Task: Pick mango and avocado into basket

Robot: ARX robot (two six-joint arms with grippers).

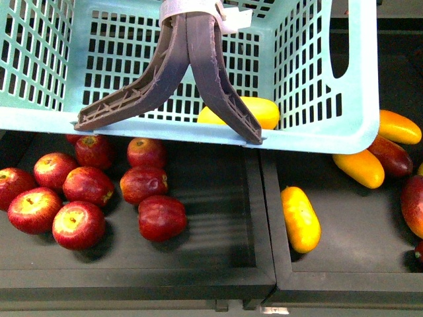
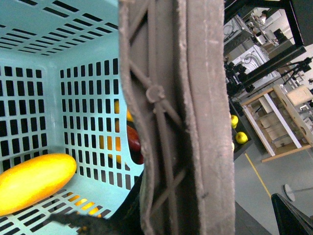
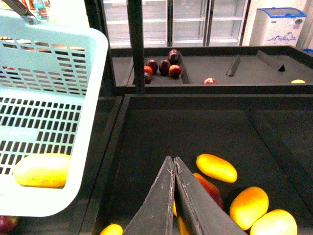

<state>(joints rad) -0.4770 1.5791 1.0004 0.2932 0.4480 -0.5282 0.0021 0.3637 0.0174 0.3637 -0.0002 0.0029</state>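
A yellow mango (image 1: 261, 111) lay inside the turquoise basket (image 1: 317, 135) at upper centre of the front view, so the mango step looked done; the avocado showed in no view and would need finding next. The right gripper (image 3: 172, 161), at bottom centre of its wrist view, was pressed closed and empty, while the left gripper's brown fingers were spread open at the basket. The basket rim overhung the black bins (image 1: 218, 228), with bare floor right of the apples (image 1: 86, 185) giving room.
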